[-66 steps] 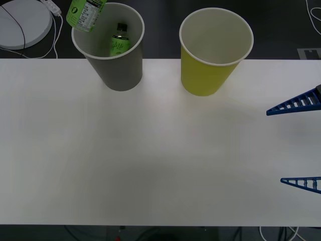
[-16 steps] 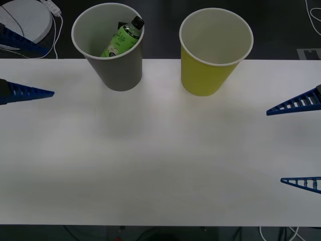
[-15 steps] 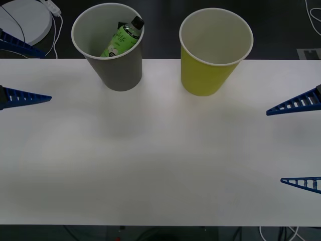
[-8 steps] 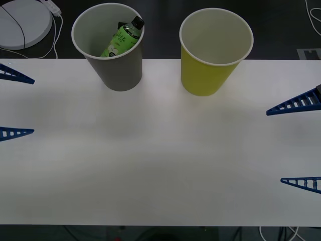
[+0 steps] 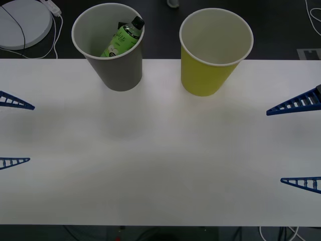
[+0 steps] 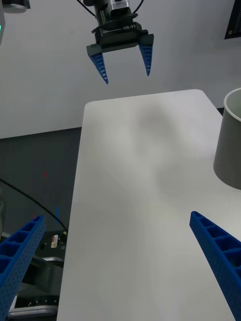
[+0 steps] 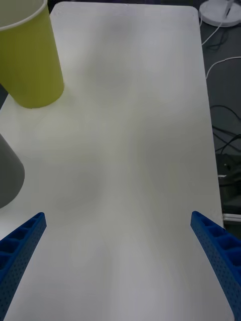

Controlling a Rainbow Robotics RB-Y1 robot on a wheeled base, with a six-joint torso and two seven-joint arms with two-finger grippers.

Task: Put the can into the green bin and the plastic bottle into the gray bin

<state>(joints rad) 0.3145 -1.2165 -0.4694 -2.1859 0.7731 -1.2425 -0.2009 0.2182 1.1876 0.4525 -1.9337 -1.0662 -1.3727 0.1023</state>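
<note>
**Bottle binned, no can to be seen**

Seen from the front: a white table (image 5: 160,150) with two tall tapered cups standing side by side along its far edge, a clear gap between them. On the left, the gray bin (image 5: 116,65), with the plastic bottle (image 5: 121,37) inside it, leaning tilted, its black cap resting up against the far-right part of the white rim. On the right, the green bin (image 5: 208,70), upright, its pale inside bare as far as can be seen. No can anywhere on the table or in either cup.

At the left edge of the table, the left gripper (image 5: 14,133), jaws spread wide, holding nothing, well apart from the gray bin. At the right edge, the right gripper (image 5: 296,145), likewise spread wide with nothing between the fingers, well apart from the green bin. From the right wrist camera, the left gripper (image 6: 123,57) across the table, open and empty.

Judged from this: bottle half of the task done; can half not done, and with no can in sight, nothing at hand to finish it with
</note>
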